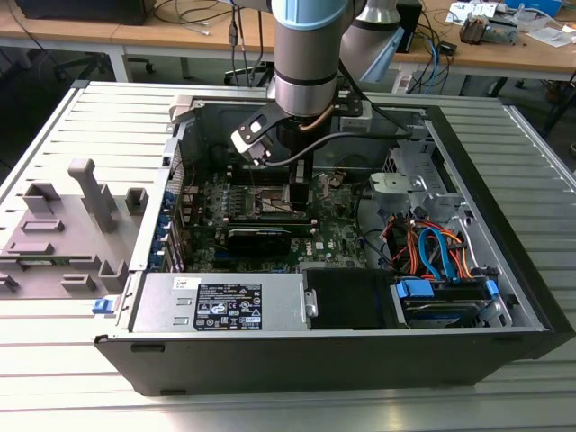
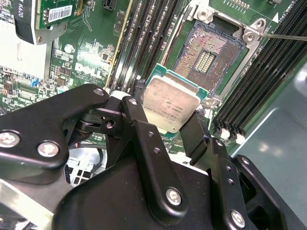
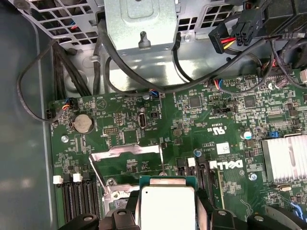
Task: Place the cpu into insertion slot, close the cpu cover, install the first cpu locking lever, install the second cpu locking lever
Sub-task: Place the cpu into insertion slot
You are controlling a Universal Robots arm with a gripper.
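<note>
The open black computer case [image 1: 270,360] is lying on the ribbed bench [image 1: 90,378]. Its green motherboard [image 2: 86,57] is framing the insertion slot [image 2: 211,57], which is sitting bare with its gold contacts exposed. The black end effector [image 2: 168,120] is pinching the cpu [image 2: 170,98], flat and matte silver, near that slot's corner and unseated. The thin metal cpu cover [image 3: 125,151] is standing open, so only seating the cpu and closing the cover are judged outstanding.

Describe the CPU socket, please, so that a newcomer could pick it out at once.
Inside the open computer case lies a green motherboard. Between its banks of long black memory slots sits the socket, near the cpu held in the gripper. It alone is square: a dark, empty field of fine contacts inside a metal rim.
</note>
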